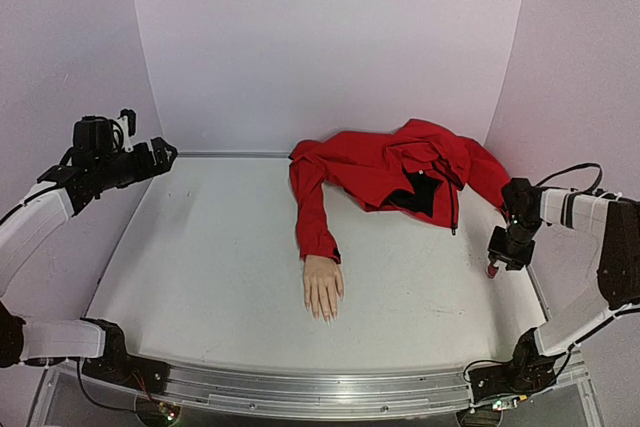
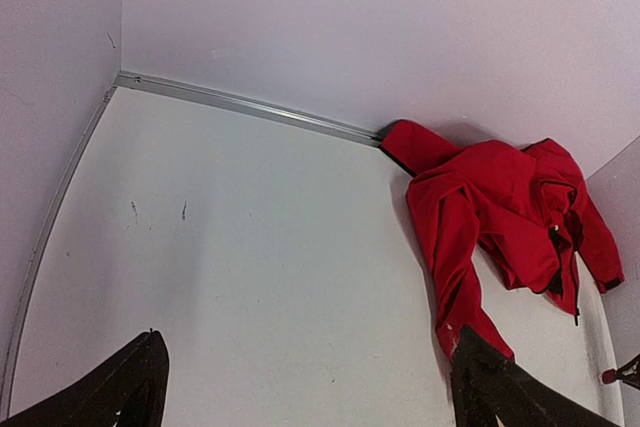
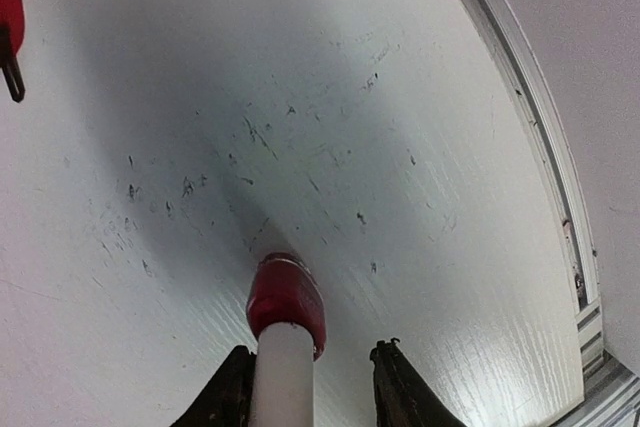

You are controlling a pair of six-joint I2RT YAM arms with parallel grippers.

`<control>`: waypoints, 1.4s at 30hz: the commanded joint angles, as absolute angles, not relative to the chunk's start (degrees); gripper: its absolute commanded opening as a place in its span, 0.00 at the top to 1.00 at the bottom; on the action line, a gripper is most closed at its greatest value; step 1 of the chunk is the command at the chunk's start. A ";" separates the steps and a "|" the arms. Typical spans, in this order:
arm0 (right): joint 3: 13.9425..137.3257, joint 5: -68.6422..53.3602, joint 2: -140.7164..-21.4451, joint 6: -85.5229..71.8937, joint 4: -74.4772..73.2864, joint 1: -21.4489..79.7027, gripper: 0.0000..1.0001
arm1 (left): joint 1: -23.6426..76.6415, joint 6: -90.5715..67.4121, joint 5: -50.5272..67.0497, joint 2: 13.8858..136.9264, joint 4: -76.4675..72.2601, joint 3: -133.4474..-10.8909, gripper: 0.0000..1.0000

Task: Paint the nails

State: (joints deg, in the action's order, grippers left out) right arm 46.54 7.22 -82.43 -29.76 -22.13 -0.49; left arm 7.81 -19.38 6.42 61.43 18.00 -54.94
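Observation:
The pale mannequin hand [image 1: 323, 287] lies palm down on the white table, coming out of a red sleeve [image 1: 316, 217]. Its nails [image 1: 322, 315] are too small to tell their colour. In the left wrist view the hand is hidden behind a finger. My right gripper [image 1: 497, 259] is low at the table's right edge. Its open jaws [image 3: 305, 387] stand around a dark-red polish bottle [image 3: 285, 292] with a white cap [image 3: 280, 377]. The cap touches the left finger, with a gap to the right one. My left gripper [image 1: 165, 154] is raised at the far left, wide open [image 2: 310, 387] and empty.
A crumpled red jacket [image 1: 400, 172] lies at the back right, also showing in the left wrist view [image 2: 500, 207]. A metal rail [image 3: 540, 137] runs along the table's right edge, close to the right gripper. Pale walls enclose the back and sides.

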 commanded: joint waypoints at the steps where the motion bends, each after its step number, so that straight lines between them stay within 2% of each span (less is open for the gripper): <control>1: 48.57 8.30 -83.20 -28.96 -22.59 -0.33 0.61 | 7.55 -19.95 8.28 62.86 16.05 -57.98 0.00; 3: 48.35 8.02 -82.91 -28.77 -21.93 -0.35 0.62 | 7.56 -20.71 9.54 64.01 16.08 -58.19 0.01; 11: 47.20 8.22 -81.94 -26.64 -21.33 -0.34 0.78 | 7.57 -24.63 17.29 67.60 16.50 -58.28 0.01; 17: 49.40 2.28 -80.69 -20.46 -18.68 -0.35 0.94 | 7.58 -30.02 25.74 73.99 18.09 -60.28 0.00; 20: 52.32 -4.49 -80.93 -16.73 -17.70 -0.34 0.98 | 8.87 -33.70 32.63 79.30 18.05 -62.18 0.00; 26: 56.53 -24.77 -80.26 -11.69 -11.29 8.82 1.00 | 21.48 -30.77 34.69 85.72 17.32 -68.14 0.00; 30: 59.54 -37.47 -81.83 -10.63 -5.32 19.76 1.00 | 29.13 -27.81 42.74 89.69 11.24 -70.19 0.01; 33: 63.04 -45.04 -84.71 -10.63 -2.76 26.52 1.00 | 34.24 -21.92 49.20 92.63 10.64 -72.14 0.06; 39: 70.94 -51.89 -91.05 -10.30 -2.70 36.84 1.00 | 38.49 -15.83 55.21 93.78 10.36 -70.46 0.09; 42: 73.27 -51.72 -92.70 -10.63 -2.28 39.39 1.00 | 39.33 -13.91 56.19 93.36 10.17 -69.95 0.16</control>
